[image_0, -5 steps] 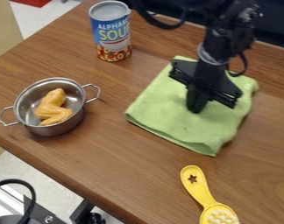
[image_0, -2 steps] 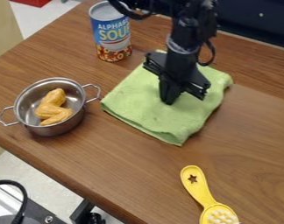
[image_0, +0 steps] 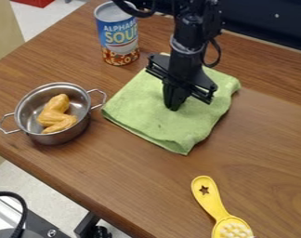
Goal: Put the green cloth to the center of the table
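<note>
Your gripper (image_0: 173,109) hangs down from the far side, over the middle of the green cloth (image_0: 150,121), its fingertips down at the fabric. The fingers look pressed together; you cannot tell whether a bit of fabric is caught between them. The cloth lies folded and mostly flat around the middle of the worktop (image_0: 140,186), turned at a slant, with one corner pointing near and a slight ripple along its right edge.

To the left of the cloth you have a metal pot (image_0: 63,135) with two wire handles; its right handle is just beside the cloth's left corner. Inside the pot sits a yellow-orange toy piece (image_0: 55,114), bent like a chicken wing. On the far left of the cloth, apart from it, a soup can (image_0: 119,39) stands upright. Near you on the right, well apart from the cloth, lies a yellow brush (image_0: 209,197), its handle with a star-shaped hole pointing far and its pale bristles facing up, partly cut off at the near edge of your view.
</note>
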